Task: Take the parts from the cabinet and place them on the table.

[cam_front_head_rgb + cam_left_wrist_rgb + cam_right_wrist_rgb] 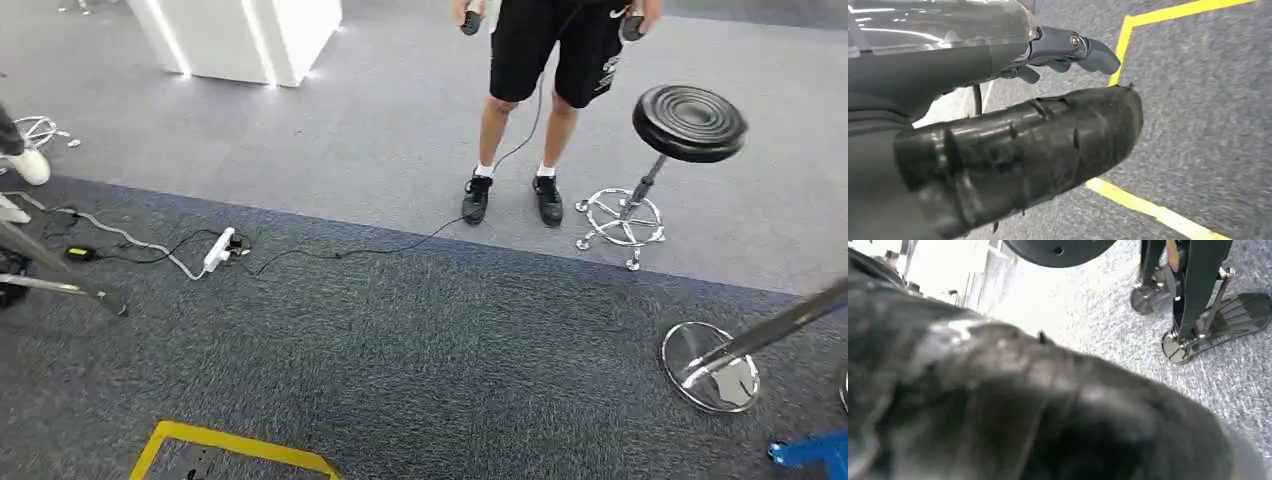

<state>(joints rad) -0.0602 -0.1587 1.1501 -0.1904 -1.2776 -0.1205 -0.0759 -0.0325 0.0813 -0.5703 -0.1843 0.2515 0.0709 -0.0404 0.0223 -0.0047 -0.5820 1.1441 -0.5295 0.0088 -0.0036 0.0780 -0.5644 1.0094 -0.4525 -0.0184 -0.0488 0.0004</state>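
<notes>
1. The left hand (1048, 130) hangs over carpet beside yellow floor tape (1148, 205), fingers apart, holding nothing.
2. The right hand (1038, 405) is blurred; its state can't be told.
3. Cabinet, parts and worktop aren't seen; a person (550, 60) stands ahead.

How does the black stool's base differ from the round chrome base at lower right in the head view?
The black stool stands on a chrome ring base with spokes and small feet; the round chrome base is a solid flat disc. The stool's post rises fairly steeply to its ribbed seat; the disc's pole leans off toward the picture's right edge, and its top is out of frame. The ring base sits on lighter carpet, the disc on darker. Both are shiny metal.
</notes>
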